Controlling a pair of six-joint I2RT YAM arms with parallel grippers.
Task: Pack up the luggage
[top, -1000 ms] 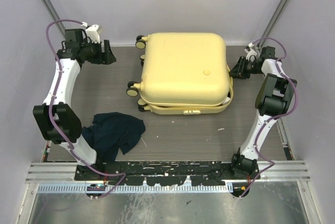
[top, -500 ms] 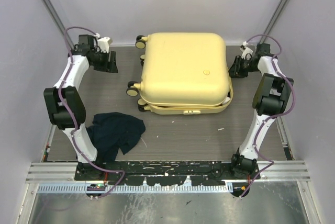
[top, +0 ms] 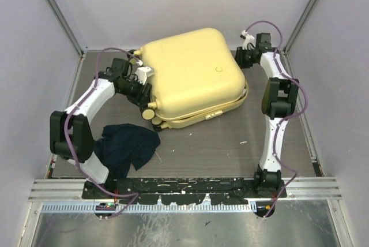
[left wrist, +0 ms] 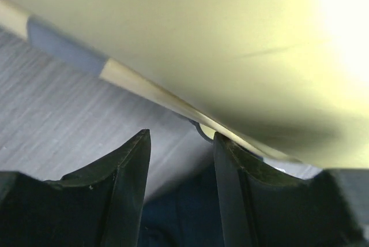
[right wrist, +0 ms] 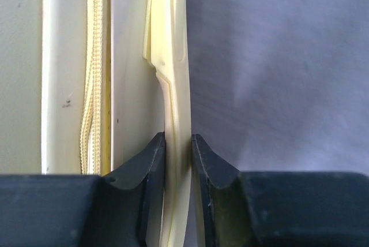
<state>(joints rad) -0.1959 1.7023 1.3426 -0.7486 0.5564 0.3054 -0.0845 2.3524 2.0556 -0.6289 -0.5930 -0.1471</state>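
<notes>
We see the luggage (top: 190, 74) closed, contents hidden; a dark cloth (top: 130, 146) lies outside it. The right claw (right wrist: 178, 143) pinches its handle (right wrist: 172, 79); the left claw (left wrist: 179, 143), by its wheels (top: 149, 112), stands half-open, empty.

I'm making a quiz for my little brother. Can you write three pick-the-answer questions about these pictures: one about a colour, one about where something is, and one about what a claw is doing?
1. What colour is the luggage? A pale yellow; B red; C green.
2. Where is the dark blue cloth? A on top of the luggage; B on the table by the left arm; C draped over the other arm.
3. What is the right gripper doing? A hanging wide open in the air; B holding the cloth; C pinching the luggage's handle.

Answers:
1 A: the shell is pale yellow all over.
2 B: the cloth lies bunched on the table, outside the closed luggage.
3 C: the wrist view shows the thin yellow handle between both fingers.
</notes>
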